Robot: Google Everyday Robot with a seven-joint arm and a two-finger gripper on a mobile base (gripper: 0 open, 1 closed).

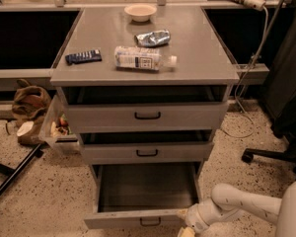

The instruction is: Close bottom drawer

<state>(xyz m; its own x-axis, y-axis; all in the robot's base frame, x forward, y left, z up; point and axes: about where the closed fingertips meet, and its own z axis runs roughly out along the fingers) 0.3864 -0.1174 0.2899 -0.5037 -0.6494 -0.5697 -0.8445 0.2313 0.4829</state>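
Note:
The bottom drawer [138, 218] is the lowest of three grey cabinet drawers and is pulled far out, showing its deep dark-grey inside and a small black loop handle at the front. My gripper [185, 225] is at the lower right, at the right end of the drawer's front panel, at the frame's bottom edge. The white arm [246, 204] reaches in from the right. The middle drawer [147, 152] and top drawer [148, 115] above are each pulled out a little.
On the cabinet top [89, 70] lie a plastic bottle [143, 58], a foil bag [153, 37], a dark blue packet [83, 57] and a bowl [140, 12]. A bag [29, 105] and bin [56, 127] sit on the floor left. A chair base [274, 154] stands right.

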